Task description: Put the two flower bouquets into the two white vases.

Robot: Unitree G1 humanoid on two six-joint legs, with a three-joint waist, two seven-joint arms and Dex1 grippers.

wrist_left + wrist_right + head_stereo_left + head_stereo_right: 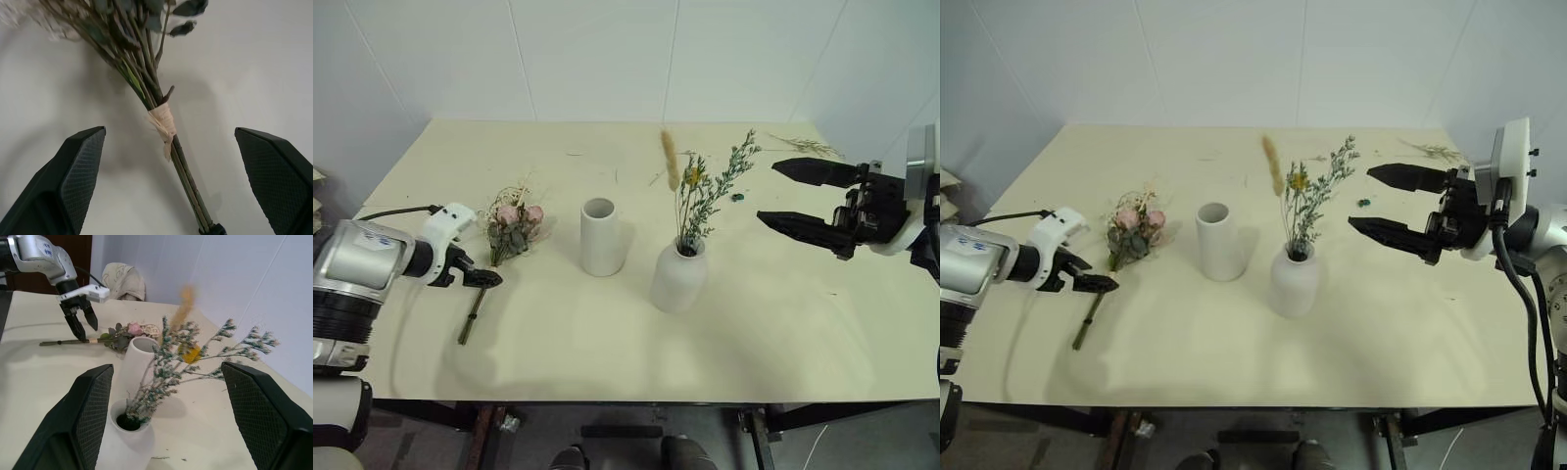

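A: Where is the slimmer bouquet (697,192) found?

B: It is seen standing in the rounded vase (678,277), near the middle of the table (783,323); its green sprigs, yellow flower and tan grass spike rise out of the narrow neck and lean a little toward the robot's right.

A: And the second vase?

B: The cylinder vase (601,236) is set upright just beside the rounded one, on the robot's left of it; its wide mouth is seen open with nothing in it; the two vases stand apart without touching.

A: Where is the rose bouquet (514,226) placed?

B: It is laid flat on the table, left of the cylinder vase; the pink heads are turned toward the far side and the stems (472,315) run toward the near edge; a pale binding (162,121) is wound round the stems.

A: How are the fingers held?

B: The left gripper (478,278) is pointed down over the stems, close to the binding; its fingers (78,171) are spread wide on either side of the stems, and nothing is gripped; whether the tips touch the table cannot be told. The right gripper (793,196) is held in the air to the right of the rounded vase, well apart from it; its fingers are likewise spread wide and nothing is held.

A: Anything else on the table?

B: A few dried twigs (808,146) are scattered near the far right corner.
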